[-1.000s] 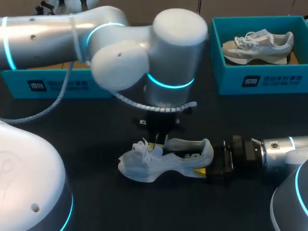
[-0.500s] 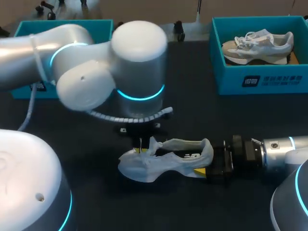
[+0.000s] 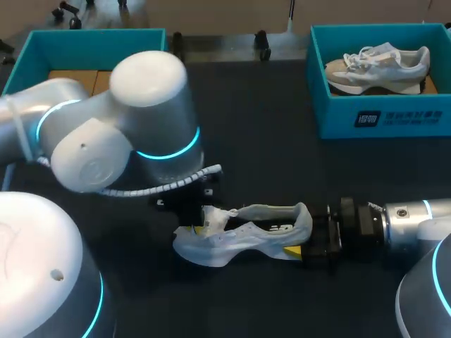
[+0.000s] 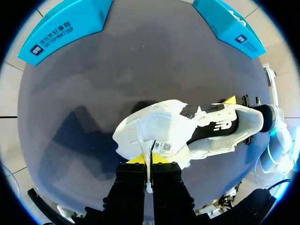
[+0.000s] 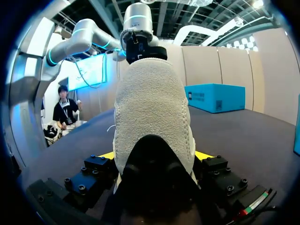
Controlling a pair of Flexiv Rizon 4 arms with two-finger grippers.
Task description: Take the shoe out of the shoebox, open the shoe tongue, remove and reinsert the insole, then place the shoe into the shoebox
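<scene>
Head view: we look down on worktop (image 3: 282, 141) from above and behind, left arm (image 3: 106, 134) and right arm (image 3: 409, 218) entering at sides. Left wrist view: we look steeply down along left jaws, close over shoe (image 4: 159, 126) toe. Right wrist view: we look level along right jaws, hard against heel, toward left arm. All three share shoe.

Two shoes (image 3: 243, 239), two teal shoeboxes (image 3: 380, 116) and two arms (image 3: 120, 134) in view

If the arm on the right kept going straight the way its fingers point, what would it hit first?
The white shoe: the right gripper is clamped on its heel. Past the shoe, the left gripper at the far end looks roughly in line, though depth is unclear.
</scene>
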